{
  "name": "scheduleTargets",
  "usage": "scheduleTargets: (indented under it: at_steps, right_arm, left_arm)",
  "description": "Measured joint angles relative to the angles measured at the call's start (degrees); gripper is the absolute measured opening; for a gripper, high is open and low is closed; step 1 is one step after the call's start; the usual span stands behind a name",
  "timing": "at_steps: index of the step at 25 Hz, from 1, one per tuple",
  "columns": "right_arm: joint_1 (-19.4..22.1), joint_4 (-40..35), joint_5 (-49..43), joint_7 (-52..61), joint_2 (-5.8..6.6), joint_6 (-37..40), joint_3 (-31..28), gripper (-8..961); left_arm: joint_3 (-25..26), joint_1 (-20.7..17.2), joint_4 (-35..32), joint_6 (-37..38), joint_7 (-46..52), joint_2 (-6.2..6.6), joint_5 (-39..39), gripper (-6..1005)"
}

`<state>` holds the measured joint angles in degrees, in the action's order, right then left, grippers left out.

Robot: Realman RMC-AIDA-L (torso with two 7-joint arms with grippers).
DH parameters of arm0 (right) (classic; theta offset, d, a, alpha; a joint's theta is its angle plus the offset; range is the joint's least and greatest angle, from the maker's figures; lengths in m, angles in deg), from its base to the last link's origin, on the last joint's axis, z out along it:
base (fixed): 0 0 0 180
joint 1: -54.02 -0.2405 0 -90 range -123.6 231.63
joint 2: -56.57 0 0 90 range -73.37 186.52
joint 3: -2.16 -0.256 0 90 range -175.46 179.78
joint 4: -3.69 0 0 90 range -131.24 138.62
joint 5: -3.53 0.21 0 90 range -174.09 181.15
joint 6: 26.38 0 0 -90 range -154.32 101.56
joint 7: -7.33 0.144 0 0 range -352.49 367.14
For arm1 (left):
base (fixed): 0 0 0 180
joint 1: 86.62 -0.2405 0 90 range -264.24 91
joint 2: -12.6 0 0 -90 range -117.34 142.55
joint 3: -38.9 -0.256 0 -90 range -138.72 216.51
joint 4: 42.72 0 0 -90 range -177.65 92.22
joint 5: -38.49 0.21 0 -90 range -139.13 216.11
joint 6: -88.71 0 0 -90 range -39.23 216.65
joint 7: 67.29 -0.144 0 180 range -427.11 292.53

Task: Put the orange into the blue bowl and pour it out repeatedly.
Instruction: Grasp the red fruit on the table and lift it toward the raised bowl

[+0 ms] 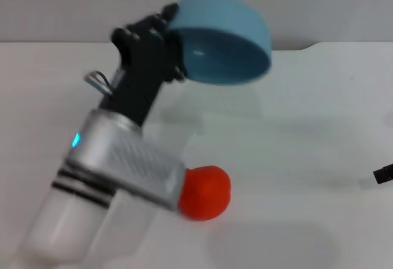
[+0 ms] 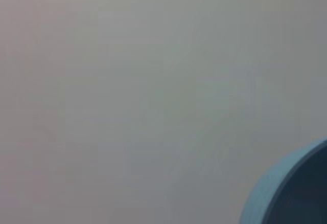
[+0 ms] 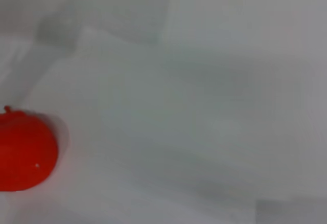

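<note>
Left gripper clamped on rim of blue bowl, held up off the table at far centre, tipped so the opening faces down and toward the camera. Bowl empty. Orange lies on table near centre, just right of the left arm's wrist. Right gripper: only 1 dark tip at right edge; jaws cannot tell. Risk: orange rolling as the arm swings down; tilted rim grip may slip.
</note>
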<state>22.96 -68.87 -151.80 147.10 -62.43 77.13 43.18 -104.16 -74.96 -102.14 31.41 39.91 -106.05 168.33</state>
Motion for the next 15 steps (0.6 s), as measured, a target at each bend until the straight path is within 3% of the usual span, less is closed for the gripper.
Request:
scheduleTargets:
  at_steps: [3,5,7,8,9,12,14,15]
  right_arm:
    - [-0.27,0.49,0.18,-0.05,0.00,-0.10,0.12,479]
    - [-0.52,0.79,0.31,-0.12,0.00,-0.17,0.64,480]
    - [-0.69,1.02,0.41,-0.12,-0.01,-0.59,1.55,480]
    - [-0.74,1.31,0.45,-0.12,0.00,-1.00,2.19,480]
    - [-0.74,1.31,0.45,-0.12,0.00,-1.00,2.19,483]
    - [-1.01,2.31,1.25,-0.12,0.06,-1.52,3.16,492]
    - [-1.11,2.50,1.77,-0.12,0.13,-1.64,3.59,498]
    - [-1.11,2.50,1.77,-0.12,0.13,-1.64,3.59,501]
  left_arm:
    - [5.96,-1.46,-8.98,10.25,0.98,0.61,-9.20,-1]
    - [13.88,-2.76,-14.77,21.59,1.09,0.53,-12.87,-1]
    - [24.75,-3.01,-19.38,40.21,2.33,0.37,-16.98,-1]
    - [35.12,-0.66,-20.30,58.64,5.84,0.45,-20.64,-1]
    - [35.12,-0.66,-20.30,58.64,5.84,0.45,-20.64,-1]
    - [50.87,6.48,-16.48,85.51,14.90,0.87,-20.59,-2]
    - [63.46,14.59,-10.44,107.18,22.41,1.13,-14.93,-2]
    - [63.46,14.59,-10.44,107.18,22.41,1.13,-14.93,-2]
